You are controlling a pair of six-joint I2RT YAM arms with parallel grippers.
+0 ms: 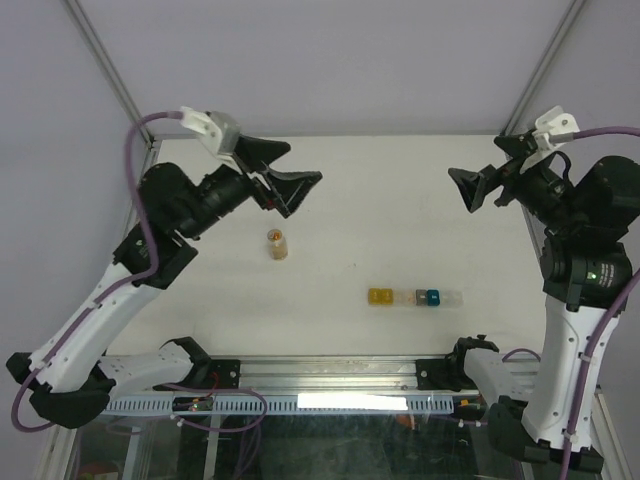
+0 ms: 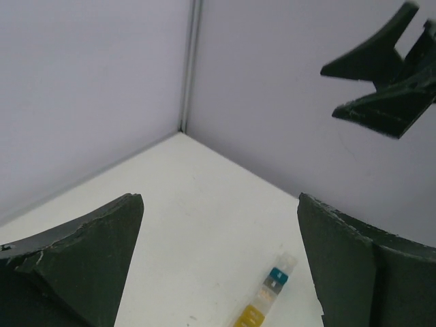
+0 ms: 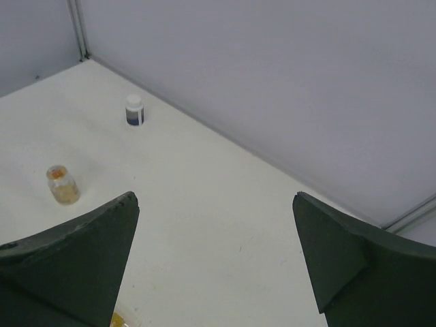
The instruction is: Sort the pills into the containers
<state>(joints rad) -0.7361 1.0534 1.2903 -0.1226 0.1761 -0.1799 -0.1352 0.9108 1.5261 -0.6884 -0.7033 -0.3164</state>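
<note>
The containers (image 1: 415, 297), a short strip of yellow, clear, teal and clear compartments, lie on the white table right of centre. In the left wrist view the containers (image 2: 269, 296) show low between the fingers. Only a yellow end (image 3: 119, 319) shows in the right wrist view. A small clear vial (image 1: 277, 243) stands upright left of centre with orange-tan pills inside, too small to tell apart. My left gripper (image 1: 305, 162) hangs open and empty above the table, up and right of the vial. My right gripper (image 1: 478, 160) hangs open and empty at the far right, well above the strip.
A white-capped dark blue bottle (image 3: 135, 110) stands near the back wall, beyond the vial (image 3: 63, 185). White enclosure walls rise at the back and sides. The table's near edge carries a metal rail (image 1: 330, 372) between the arm bases.
</note>
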